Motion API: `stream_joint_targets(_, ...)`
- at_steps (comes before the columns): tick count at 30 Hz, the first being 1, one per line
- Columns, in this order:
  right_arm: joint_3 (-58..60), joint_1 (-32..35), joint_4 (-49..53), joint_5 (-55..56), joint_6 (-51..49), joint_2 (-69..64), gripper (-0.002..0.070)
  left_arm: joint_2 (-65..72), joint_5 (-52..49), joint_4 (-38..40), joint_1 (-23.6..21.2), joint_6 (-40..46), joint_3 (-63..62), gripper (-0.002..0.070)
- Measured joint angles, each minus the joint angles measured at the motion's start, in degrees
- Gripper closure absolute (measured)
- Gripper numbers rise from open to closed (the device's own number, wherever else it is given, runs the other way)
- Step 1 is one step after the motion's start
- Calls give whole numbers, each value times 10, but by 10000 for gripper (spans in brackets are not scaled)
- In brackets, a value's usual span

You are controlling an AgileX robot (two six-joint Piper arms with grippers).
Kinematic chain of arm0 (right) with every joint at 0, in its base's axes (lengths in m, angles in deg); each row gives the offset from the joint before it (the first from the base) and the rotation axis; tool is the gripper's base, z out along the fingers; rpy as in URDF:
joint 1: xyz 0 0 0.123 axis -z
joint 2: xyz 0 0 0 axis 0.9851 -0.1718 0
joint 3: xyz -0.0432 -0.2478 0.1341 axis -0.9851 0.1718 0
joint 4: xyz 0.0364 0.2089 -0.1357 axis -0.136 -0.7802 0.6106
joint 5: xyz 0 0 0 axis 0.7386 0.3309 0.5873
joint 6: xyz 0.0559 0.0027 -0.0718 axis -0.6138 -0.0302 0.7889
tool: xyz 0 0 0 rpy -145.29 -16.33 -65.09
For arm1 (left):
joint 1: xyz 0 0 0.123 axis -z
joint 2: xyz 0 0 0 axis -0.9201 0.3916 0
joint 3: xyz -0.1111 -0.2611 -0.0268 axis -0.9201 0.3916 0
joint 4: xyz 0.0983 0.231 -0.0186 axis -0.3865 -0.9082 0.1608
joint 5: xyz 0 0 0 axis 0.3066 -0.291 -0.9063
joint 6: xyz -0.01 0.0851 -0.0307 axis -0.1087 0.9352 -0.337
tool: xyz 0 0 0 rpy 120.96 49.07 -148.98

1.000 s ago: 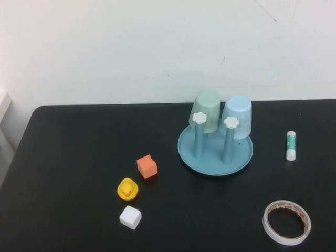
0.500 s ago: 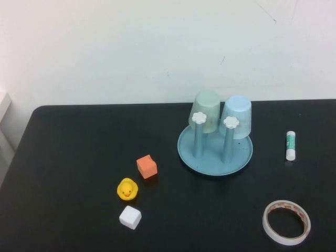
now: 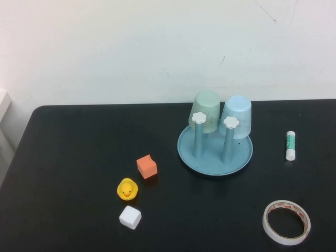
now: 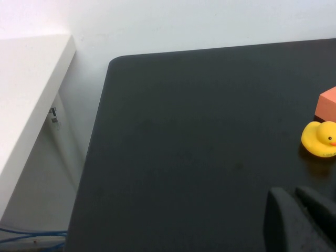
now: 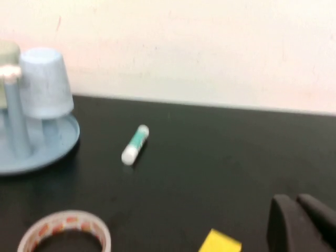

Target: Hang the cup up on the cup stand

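Note:
The light blue cup (image 3: 237,116) hangs upside down on a back post of the teal cup stand (image 3: 214,152), beside a pale green cup (image 3: 207,110). The cup also shows in the right wrist view (image 5: 47,83), on the stand (image 5: 39,144). Two front posts with white flower caps (image 3: 231,122) stand bare. My left gripper (image 4: 294,215) is shut and empty, low over the table's near left part. My right gripper (image 5: 296,218) is shut and empty, low at the table's near right. Neither gripper shows in the high view.
An orange cube (image 3: 147,166), a yellow duck (image 3: 127,189) and a white cube (image 3: 130,217) lie left of the stand. A glue stick (image 3: 291,145) and a tape roll (image 3: 286,222) lie to the right. A yellow block (image 5: 220,242) sits near my right gripper.

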State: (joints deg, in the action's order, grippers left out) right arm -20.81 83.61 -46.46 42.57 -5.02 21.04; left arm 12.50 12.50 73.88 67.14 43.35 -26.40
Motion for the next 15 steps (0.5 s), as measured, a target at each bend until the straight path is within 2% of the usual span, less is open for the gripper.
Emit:
stream_joint_targets(4, -2, 0, 0, -71, 0, 0, 678, 0, 0, 0, 0, 0, 0, 675)
stream_joint_targets(15, -5, 0, 0, -86, 0, 0, 678, 0, 0, 0, 0, 0, 0, 676)
